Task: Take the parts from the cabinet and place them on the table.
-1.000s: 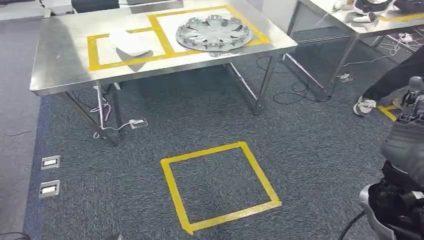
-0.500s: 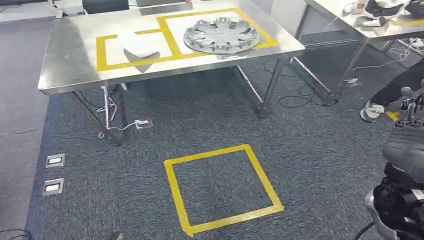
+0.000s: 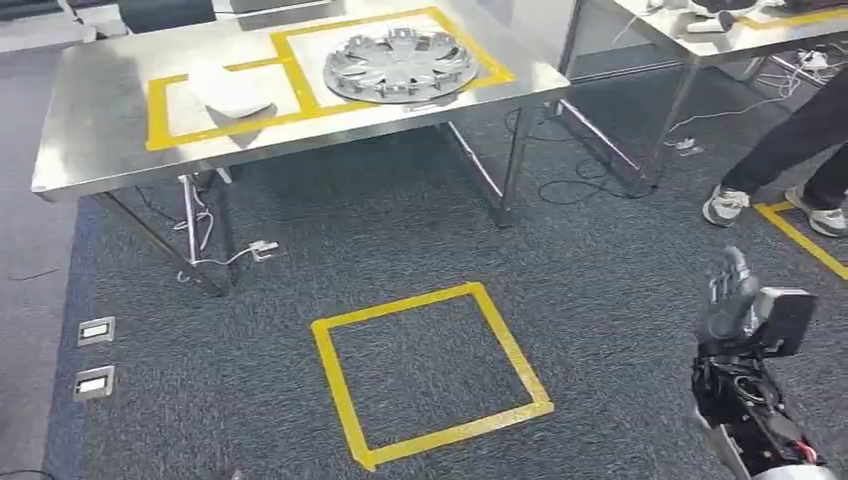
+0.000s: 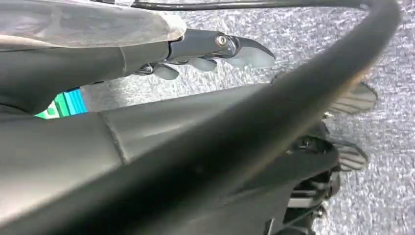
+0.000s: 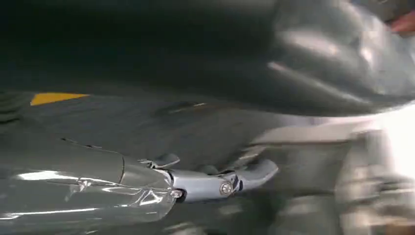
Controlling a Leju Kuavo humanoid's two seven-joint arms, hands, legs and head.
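Head view: right hand [image 3: 728,290] has dropped lower since a second ago, fingers loosely apart, holding nothing. Hubcap [image 3: 400,63] and white part [image 3: 228,88] lie on the table [image 3: 90,150], well ahead-left of it; delivery looks done.
Left wrist view: left hand [image 4: 215,54] hangs over carpet, fingers apart, holding nothing.
Right wrist view: blurred; fingers [image 5: 244,177] empty.

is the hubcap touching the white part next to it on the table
Apart. The head view shows the hubcap and white part separated by yellow tape and bare table.
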